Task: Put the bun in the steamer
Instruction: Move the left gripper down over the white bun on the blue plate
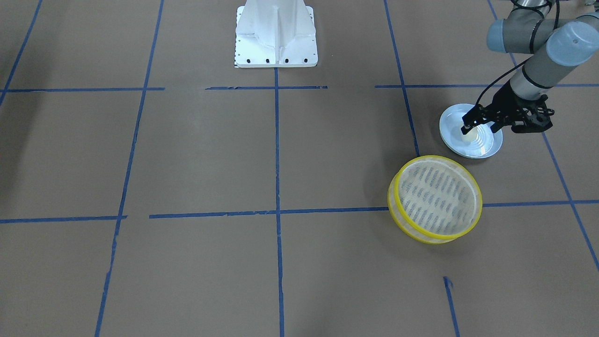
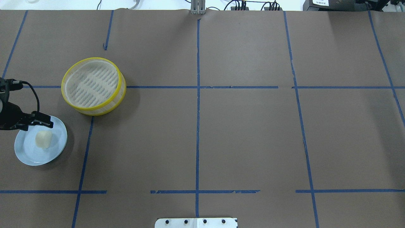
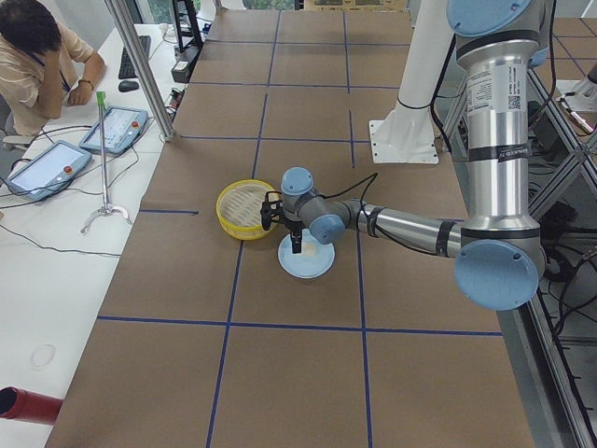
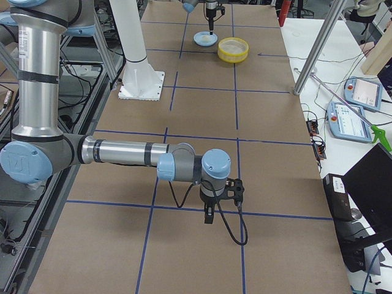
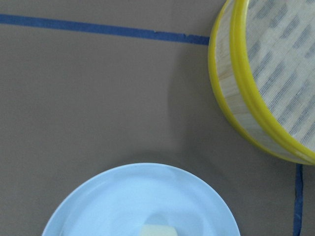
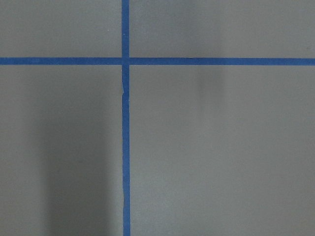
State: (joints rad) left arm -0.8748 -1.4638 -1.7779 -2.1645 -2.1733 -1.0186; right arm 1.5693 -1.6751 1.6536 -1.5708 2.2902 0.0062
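Note:
The cream-white bun (image 2: 43, 139) lies on a pale blue plate (image 2: 28, 149) at the table's left end. It also shows in the front view (image 1: 469, 136) and at the bottom edge of the left wrist view (image 5: 157, 231). The yellow-rimmed steamer (image 2: 91, 84) stands empty just beyond the plate, slightly tilted in the front view (image 1: 435, 199). My left gripper (image 1: 478, 128) hovers over the plate and bun, its jaws apart and holding nothing. My right gripper (image 4: 208, 215) hangs over bare table far from these things, and it is open.
The white robot base (image 1: 276, 37) stands at the table's middle edge. Blue tape lines cross the brown table. An operator (image 3: 37, 56) sits at a side desk with tablets. A metal pole (image 4: 315, 46) stands at the table's far edge.

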